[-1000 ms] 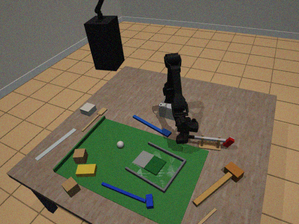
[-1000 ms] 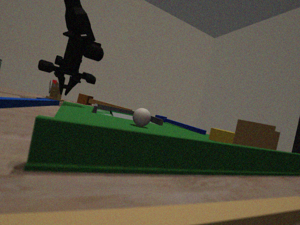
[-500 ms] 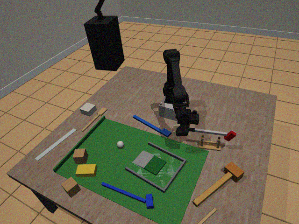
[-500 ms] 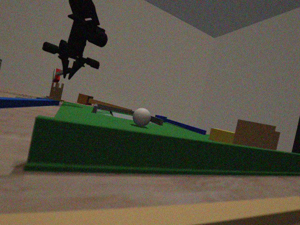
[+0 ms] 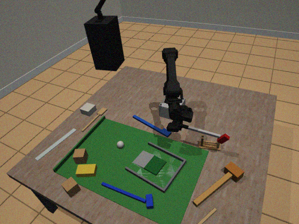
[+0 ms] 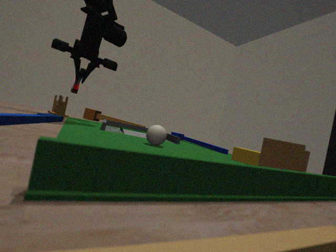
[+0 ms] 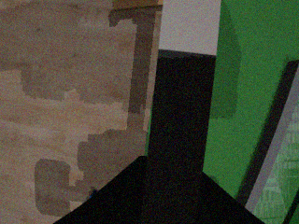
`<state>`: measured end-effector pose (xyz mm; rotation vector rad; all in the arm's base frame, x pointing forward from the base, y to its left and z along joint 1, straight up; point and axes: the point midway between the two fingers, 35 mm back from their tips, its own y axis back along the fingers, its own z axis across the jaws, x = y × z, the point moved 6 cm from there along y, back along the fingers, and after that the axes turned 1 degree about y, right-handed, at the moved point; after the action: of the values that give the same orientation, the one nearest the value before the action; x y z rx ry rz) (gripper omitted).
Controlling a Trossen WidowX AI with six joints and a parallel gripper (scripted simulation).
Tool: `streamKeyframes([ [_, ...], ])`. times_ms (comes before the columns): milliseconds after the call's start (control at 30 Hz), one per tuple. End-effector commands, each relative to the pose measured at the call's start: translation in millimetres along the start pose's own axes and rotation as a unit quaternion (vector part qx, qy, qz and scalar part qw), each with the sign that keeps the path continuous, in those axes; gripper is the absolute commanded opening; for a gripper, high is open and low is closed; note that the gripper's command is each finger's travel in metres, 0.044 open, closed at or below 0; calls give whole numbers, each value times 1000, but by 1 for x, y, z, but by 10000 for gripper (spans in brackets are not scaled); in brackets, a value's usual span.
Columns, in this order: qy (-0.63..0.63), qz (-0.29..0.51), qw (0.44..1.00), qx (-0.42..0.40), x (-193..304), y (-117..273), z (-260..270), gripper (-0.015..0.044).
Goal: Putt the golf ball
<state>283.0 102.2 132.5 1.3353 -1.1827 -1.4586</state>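
My gripper (image 5: 180, 127) (image 6: 82, 77) (image 7: 163, 167) is shut on the black grip of the red putter (image 5: 205, 131) (image 6: 75, 87) (image 7: 189, 28). The putter hangs above the small wooden rack (image 5: 209, 145) (image 6: 60, 106), its grey shaft pointing right in the top view and its red head at the far end. The white golf ball (image 5: 120, 144) (image 6: 156, 135) rests on the green mat (image 5: 108, 164) (image 6: 108, 144). The light grey ramp (image 5: 144, 158) leads to the dark green raised square (image 5: 155, 164). Grey rails (image 5: 174, 176) (image 7: 272, 140) surround it on three sides.
A blue putter (image 5: 149, 125) lies near the gripper; another (image 5: 123, 192) lies on the mat's near side. A wooden mallet (image 5: 213, 188) lies right. Brown blocks (image 5: 80, 155) (image 5: 70, 186) and a yellow block (image 5: 86, 170) are left. A low green wall (image 5: 79, 143) (image 6: 135, 173) edges the mat.
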Motion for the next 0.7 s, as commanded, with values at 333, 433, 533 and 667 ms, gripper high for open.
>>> streamKeyframes([
  [333, -200, 39, 979, 14, 67, 31, -27, 0],
  [433, -242, 48, 969, 15, 83, 37, -30, 0],
  [533, -285, 56, 957, 17, 98, 44, -31, 0],
  [667, -340, 67, 938, 18, 119, 54, -32, 0],
])
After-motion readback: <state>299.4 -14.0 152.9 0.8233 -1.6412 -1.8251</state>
